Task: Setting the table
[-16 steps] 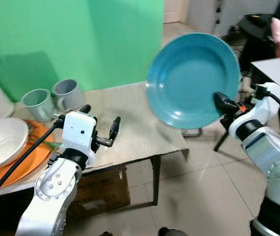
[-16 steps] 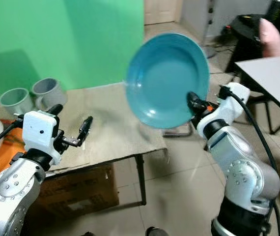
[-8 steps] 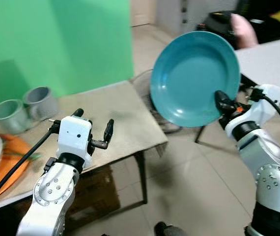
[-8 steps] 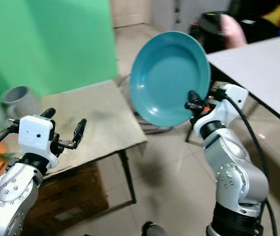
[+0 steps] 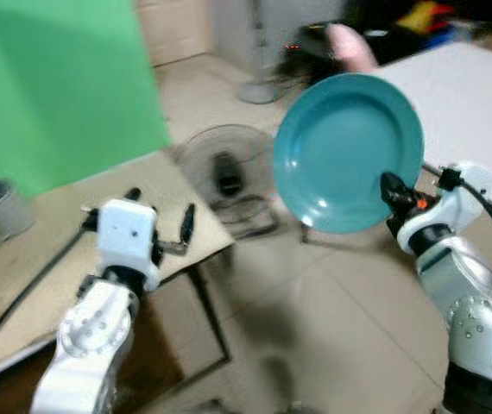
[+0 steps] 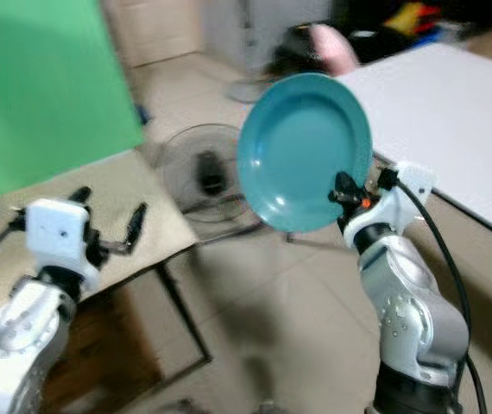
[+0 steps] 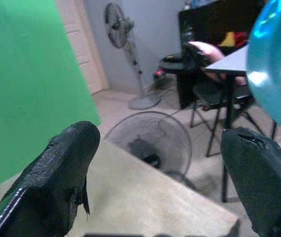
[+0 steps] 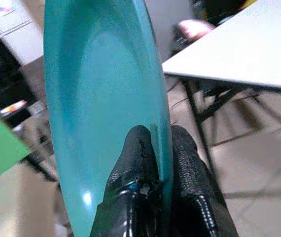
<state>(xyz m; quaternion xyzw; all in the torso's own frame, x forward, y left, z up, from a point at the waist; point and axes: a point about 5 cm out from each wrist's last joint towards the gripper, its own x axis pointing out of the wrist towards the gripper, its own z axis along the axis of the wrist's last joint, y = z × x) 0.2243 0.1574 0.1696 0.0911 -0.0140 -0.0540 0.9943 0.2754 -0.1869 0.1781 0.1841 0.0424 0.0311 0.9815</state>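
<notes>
Two black fingers of the left gripper spread wide over a beige table. Beyond: floor fan, standing fan, green backdrop, teal plate edge.

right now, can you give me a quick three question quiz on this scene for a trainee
1. True or false: the right tool is pinching the teal plate by its rim.
2. Multiple choice: what lies on the floor past the corner of the beige table? A) a bucket B) a floor fan C) a stool
3. Fill the gap: the left tool is open and holds ____.

Key
1. True: one finger lies on the plate's face and the other behind the rim, with the plate held nearly upright.
2. B: the floor fan lies tilted on the tiles.
3. Nothing: its fingers are spread above the beige table.
</notes>
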